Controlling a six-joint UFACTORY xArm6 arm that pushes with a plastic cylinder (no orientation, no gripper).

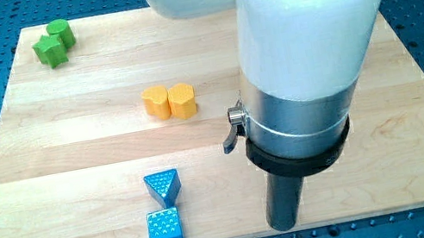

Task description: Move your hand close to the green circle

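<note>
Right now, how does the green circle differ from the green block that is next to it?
The green circle is a round cylinder; the green star has a notched, pointed outline. The green circle lies nearer the view's top and a little to the right; the green star lies lower and left. Both share one green colour, touch each other, and sit at the board's top-left corner, far from my tip.

Pale wooden desk on blue perforated base. Top left corner: green circle touching green star-like block. Centre: two yellow blocks touching. Near bottom edge: blue triangle just above blue cube.
</note>
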